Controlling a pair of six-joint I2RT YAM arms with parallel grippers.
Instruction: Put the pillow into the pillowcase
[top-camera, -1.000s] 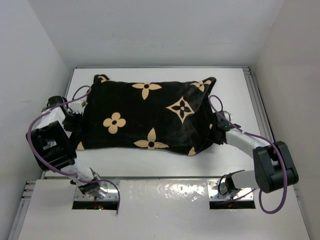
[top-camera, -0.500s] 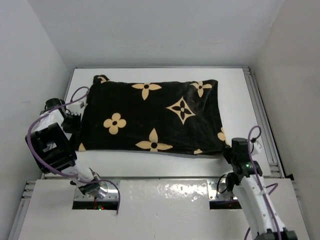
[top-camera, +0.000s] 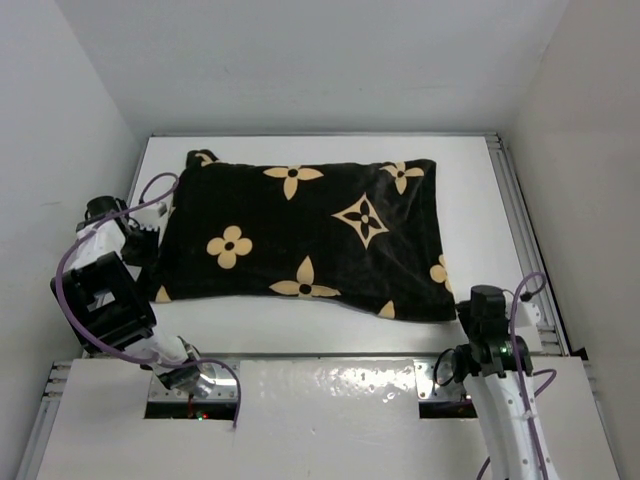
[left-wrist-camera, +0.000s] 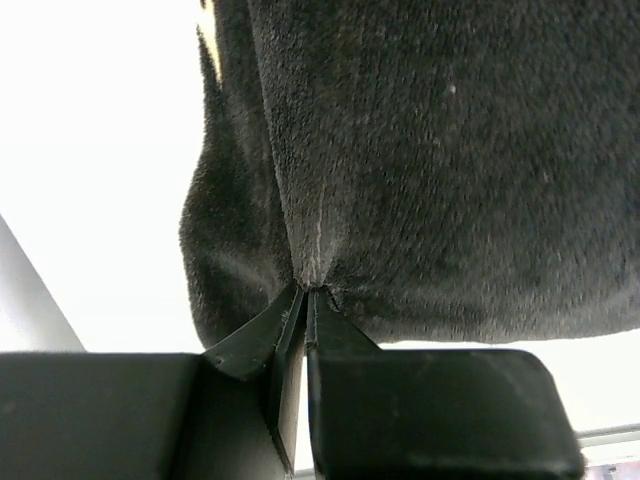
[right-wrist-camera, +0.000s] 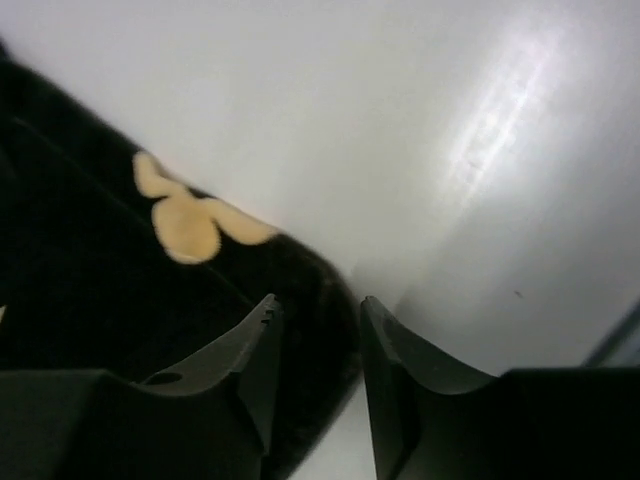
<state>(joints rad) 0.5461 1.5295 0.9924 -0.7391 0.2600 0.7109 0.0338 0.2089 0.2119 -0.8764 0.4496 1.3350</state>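
"While the left pincer (left-wrist-camera: 305, 290) is clenched on a fold of the pillowcase (left-wrist-camera: 450, 150) by the table's (top-camera: 300, 325) left edge, one hard tug could drag everything sideways."

"And the right pincer (right-wrist-camera: 318, 320)?"

"Released, over the pillowcase corner by the near edge. It's plush black velvet with tan flowers, a plump rectangle mid-table. I can't see the pillow; it's presumably inside and might slip out."

White table (top-camera: 300, 318), plain white walls (top-camera: 320, 60)

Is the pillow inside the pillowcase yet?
Apparently in: the pillowcase lies spread and plump, with no cream pillow showing anywhere outside it.
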